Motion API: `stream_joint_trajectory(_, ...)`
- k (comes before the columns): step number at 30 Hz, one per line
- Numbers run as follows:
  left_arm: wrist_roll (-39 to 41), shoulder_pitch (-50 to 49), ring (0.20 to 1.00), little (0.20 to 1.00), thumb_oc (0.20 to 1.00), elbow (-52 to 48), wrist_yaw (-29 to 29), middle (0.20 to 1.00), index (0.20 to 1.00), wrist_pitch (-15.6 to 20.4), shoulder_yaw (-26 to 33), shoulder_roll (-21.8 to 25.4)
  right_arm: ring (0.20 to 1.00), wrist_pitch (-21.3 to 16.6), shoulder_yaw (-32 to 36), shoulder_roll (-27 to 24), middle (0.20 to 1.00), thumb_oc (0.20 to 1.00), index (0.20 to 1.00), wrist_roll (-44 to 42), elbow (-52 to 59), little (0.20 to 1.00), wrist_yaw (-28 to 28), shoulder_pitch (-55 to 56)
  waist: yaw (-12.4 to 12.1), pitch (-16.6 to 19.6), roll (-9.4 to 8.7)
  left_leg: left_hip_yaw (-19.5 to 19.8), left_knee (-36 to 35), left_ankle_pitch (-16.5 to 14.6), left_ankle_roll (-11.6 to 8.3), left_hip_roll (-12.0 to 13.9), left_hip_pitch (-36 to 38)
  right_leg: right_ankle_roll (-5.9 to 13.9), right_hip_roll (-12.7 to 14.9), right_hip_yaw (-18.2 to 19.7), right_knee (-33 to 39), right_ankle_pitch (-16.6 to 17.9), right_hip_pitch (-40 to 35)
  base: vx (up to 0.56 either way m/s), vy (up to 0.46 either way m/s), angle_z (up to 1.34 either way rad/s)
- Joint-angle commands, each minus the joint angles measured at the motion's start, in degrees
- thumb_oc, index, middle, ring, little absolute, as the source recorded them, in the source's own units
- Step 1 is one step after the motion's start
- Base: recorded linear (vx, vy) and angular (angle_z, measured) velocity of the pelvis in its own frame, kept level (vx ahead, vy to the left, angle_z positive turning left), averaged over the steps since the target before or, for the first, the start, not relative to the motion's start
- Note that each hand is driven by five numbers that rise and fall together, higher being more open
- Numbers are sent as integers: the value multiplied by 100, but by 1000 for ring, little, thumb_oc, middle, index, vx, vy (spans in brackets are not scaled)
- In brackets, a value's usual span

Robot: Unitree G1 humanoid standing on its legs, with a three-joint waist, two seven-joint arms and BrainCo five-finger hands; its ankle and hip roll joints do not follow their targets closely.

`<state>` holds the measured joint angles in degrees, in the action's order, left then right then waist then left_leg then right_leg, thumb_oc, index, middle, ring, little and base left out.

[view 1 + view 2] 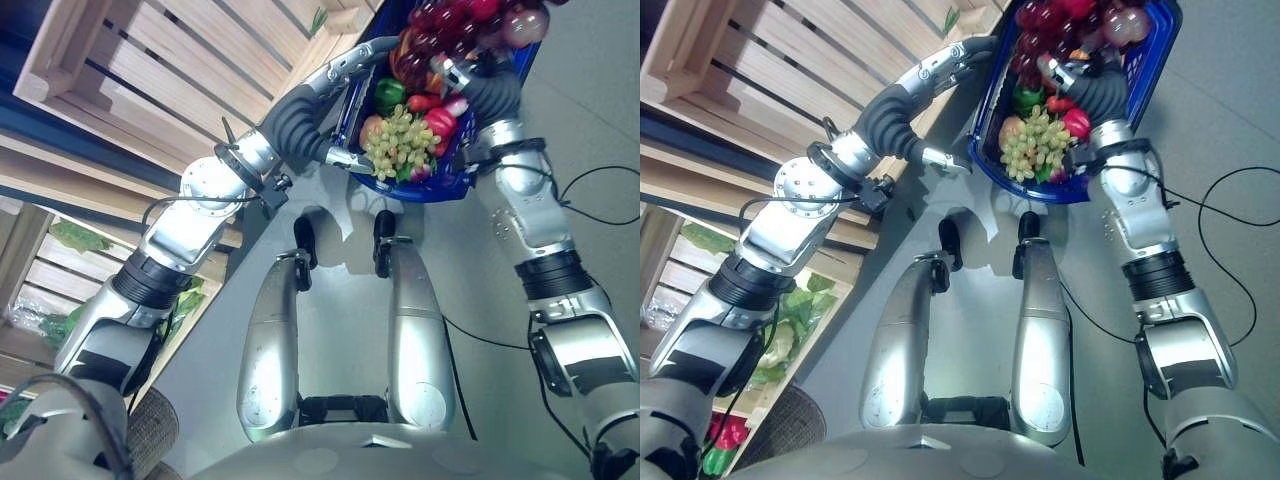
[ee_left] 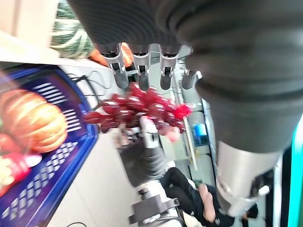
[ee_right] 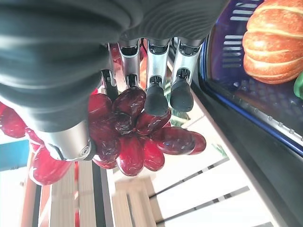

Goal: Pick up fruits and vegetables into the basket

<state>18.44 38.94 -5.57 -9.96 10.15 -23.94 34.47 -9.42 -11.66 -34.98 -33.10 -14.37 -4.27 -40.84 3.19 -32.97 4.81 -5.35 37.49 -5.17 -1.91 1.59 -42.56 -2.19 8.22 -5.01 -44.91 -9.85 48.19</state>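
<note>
A: Right robot hand (image 3: 142, 71) pose?
B: Right arm reaches up and forward, wrist bent over the blue basket (image 1: 455, 180). Its fingers (image 3: 156, 97) curl round a bunch of red grapes (image 3: 137, 137), thumb on the other side; the bunch hangs from the grasp above the basket's far end.

A: Left robot hand (image 1: 955, 58)?
B: Left arm is raised and stretched along the basket's left wall, beside the wooden crates (image 1: 170, 70). In the left wrist view the fingers (image 2: 142, 66) are straight and relaxed, holding nothing. The red grapes show just past the fingertips, apart from them.

A: Basket contents?
B: Green grapes (image 1: 400, 145) at the near end, a green pepper (image 1: 390, 93) behind them, a red pepper (image 1: 438, 122) to the right. An orange pumpkin (image 3: 274, 42) lies deeper in, seen in the right wrist view. A further red piece sits between the peppers; cannot tell what it is.

A: What carries the basket?
B: Cannot tell; its underside is hidden. It shows above the grey floor (image 1: 580, 120).

A: Anything else?
B: Leafy greens (image 1: 790, 320) on the lower shelf at the left.
</note>
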Motion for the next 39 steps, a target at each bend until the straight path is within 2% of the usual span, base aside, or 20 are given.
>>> stream_joint_trajectory(1, 202, -219, 1000, 1000, 1000, -273, 177, 1000, 1000, 447, 340, -82, 200, -281, 396, -219, 200, 200, 200, -771, 88, 200, 377, -369, -12, 318, 337, -313, 84, -801, 372, -224, 88, 136, -146, -350, -191, -512, -116, -6, -58, -4)
stream_joint_trajectory(2, 265, -285, 1000, 1000, 1000, -250, 170, 1000, 1000, 468, 357, -51, 200, -277, 445, -258, 200, 200, 200, -996, -43, 200, 513, -384, -39, 318, 358, -304, 112, -797, 376, -224, 4, 131, -138, -357, -234, -519, -33, -16, -60, 0)
stream_joint_trajectory(5, 449, -520, 1000, 1000, 1000, -172, -149, 1000, 1000, 358, 358, -11, 200, 45, 555, -303, 200, 200, 200, -1625, -441, 200, 844, -423, -142, 318, 461, -270, 168, -767, 377, -218, -297, 133, -90, -373, -396, -556, 277, -26, -60, 1)
stream_joint_trajectory(10, 1204, -890, 1000, 1000, 1000, -15, -589, 1000, 1000, -377, 160, 164, 200, 799, 461, -473, 200, 200, 200, -2656, -1621, 200, 1372, -641, -367, 318, 675, -210, 106, -618, 355, -203, -809, 136, 10, -427, -539, -562, 793, -34, -47, 5)
stream_joint_trajectory(15, 1923, -1190, 1000, 1000, 1000, 343, -742, 1000, 1000, -856, -87, 207, 200, 1387, 335, -613, 200, 200, 200, -3525, -2953, 200, 1927, -914, -582, 318, 898, -120, -92, -442, 341, -250, -1156, 121, 89, -493, -545, -537, 1159, -36, -19, 9)
stream_joint_trajectory(20, 2289, -1377, 1000, 1000, 1000, 896, -788, 1000, 1000, -804, -238, 209, 200, 1994, 207, -628, 200, 200, 200, -4029, -3603, 200, 2048, -1100, -703, 318, 1028, -28, -243, -329, 334, -276, -1350, 113, 98, -487, -529, -522, 1394, -16, 10, 8)
stream_joint_trajectory(23, 2336, -1465, 1000, 1000, 1000, 1228, -1078, 1000, 1000, -623, -275, 137, 200, 2116, 237, -584, 200, 200, 200, -4107, -3987, 200, 1978, -1167, -744, 318, 1068, 16, -304, -297, 354, -296, -1398, 104, 67, -476, -504, -517, 1453, -17, 12, 8)
stream_joint_trajectory(24, 2354, -1503, 1000, 1000, 1000, 1301, -1159, 1000, 1000, -544, -305, 124, 802, 1997, 284, -569, 802, 802, 802, -4131, -4093, 802, 1782, -1163, -749, 318, 1076, 16, -334, -286, 361, -296, -1390, 99, 47, -477, -488, -515, 1449, -18, 34, 1)
stream_joint_trajectory(25, 2300, -1566, 1000, 1000, 1000, 1424, -1306, 1000, 1000, -452, -342, 39, 1000, 1830, 407, -496, 1000, 1000, 1000, -4339, -4203, 1000, 1284, -1161, -749, 318, 1079, 12, -377, -278, 360, -296, -1347, 105, 20, -478, -449, -502, 1414, -20, 38, 0)
stream_joint_trajectory(28, 2106, -1775, 1000, 1000, 1000, 1621, -1560, 1000, 1000, -329, -380, -181, 1000, 1605, 624, -356, 1000, 1000, 1000, -4820, -4227, 1000, 1438, -1119, -748, 318, 1080, -6, -487, -267, 359, -300, -1204, 106, -12, -506, -324, -488, 1272, -21, 45, -2)
stream_joint_trajectory(31, 1933, -2017, 1000, 1000, 1000, 1839, -1604, 1000, 1000, -44, -546, -426, 1000, 1118, 712, -69, 1000, 1000, 1000, -4829, -4017, 1000, 1710, -768, -676, 318, 1025, -36, -660, -238, 326, -315, -935, 124, -92, -510, -112, -438, 1021, -28, 100, -4)
stream_joint_trajectory(32, 1797, -2130, 1000, 1000, 1000, 1939, -1584, 1000, 1000, 149, -628, -541, 1000, 846, 687, 92, 1000, 1000, 1000, -4606, -3865, 1000, 1764, -542, -630, 318, 981, -64, -755, -218, 309, -317, -774, 128, -138, -512, 17, -400, 869, -29, 113, -5)
stream_joint_trajectory(34, 1697, -2299, 1000, 1000, 1000, 2078, -1555, 1000, 1000, 253, -681, -723, 1000, 849, 619, 340, 1000, 1000, 1000, -4220, -3611, 1000, 1843, -64, -541, 318, 891, -118, -919, -186, 272, -316, -512, 137, -204, -521, 248, -328, 613, -42, 152, -8)
stream_joint_trajectory(39, 1371, -2623, 1000, 1000, 1000, 2276, -1409, 1000, 1000, 555, -728, -925, 1000, 537, 326, 934, 1000, 1000, 1000, -3621, -3249, 1000, 1922, 1150, -348, 318, 651, -255, -1290, -142, 231, -301, 175, 161, -300, -524, 717, -207, -83, -25, 130, -11)
